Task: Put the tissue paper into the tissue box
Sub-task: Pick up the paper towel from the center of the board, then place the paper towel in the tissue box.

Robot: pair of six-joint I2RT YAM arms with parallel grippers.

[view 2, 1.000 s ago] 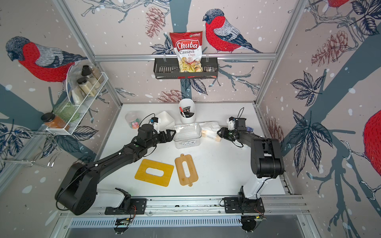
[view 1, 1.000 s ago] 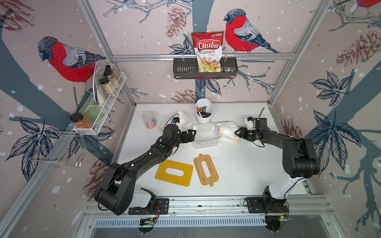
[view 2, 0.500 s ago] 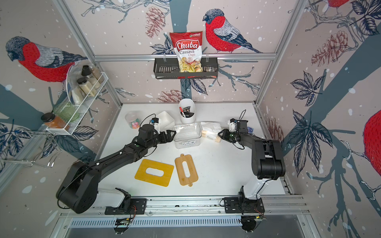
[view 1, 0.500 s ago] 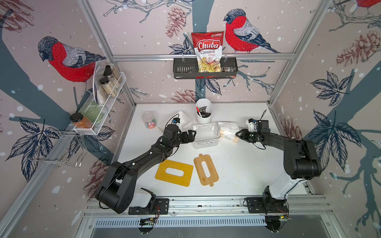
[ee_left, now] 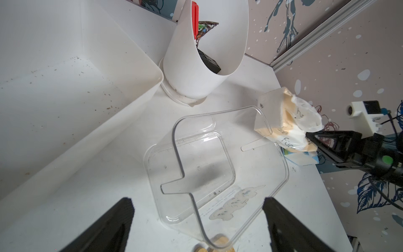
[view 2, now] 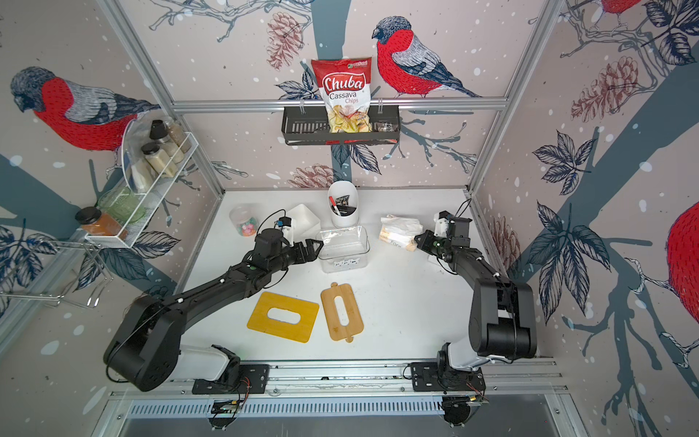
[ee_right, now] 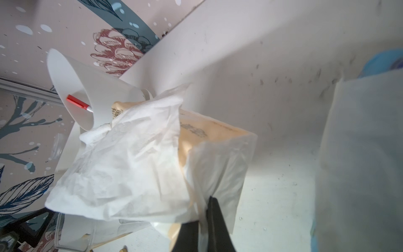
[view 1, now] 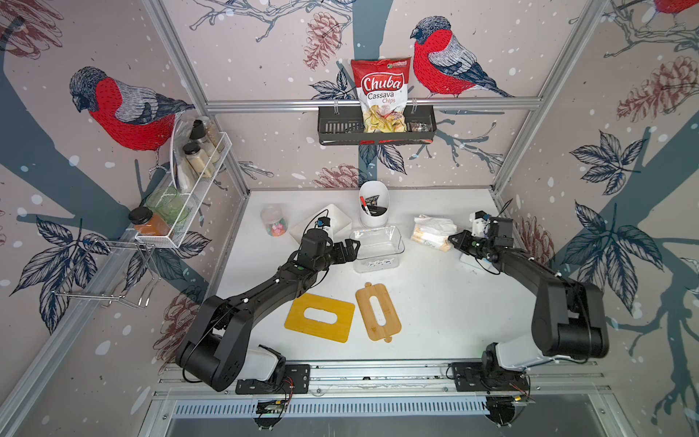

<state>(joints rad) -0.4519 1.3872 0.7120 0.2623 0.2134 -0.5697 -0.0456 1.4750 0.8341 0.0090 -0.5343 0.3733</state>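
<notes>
- Right gripper point(view 1: 452, 239): jaws closed on the tissue pack point(view 1: 431, 231) wrapper edge, apparently for lifting.
- Left gripper point(view 1: 352, 248): jaws wide, empty, beside the clear tissue box point(view 1: 379, 246), likely to steady it.

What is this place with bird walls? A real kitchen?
Probably not: it looks like a robot practice booth dressed like a kitchen. A left arm and right arm are bolted to a metal rail, and a spice rack and chip bag sit on bird-papered walls.
</notes>
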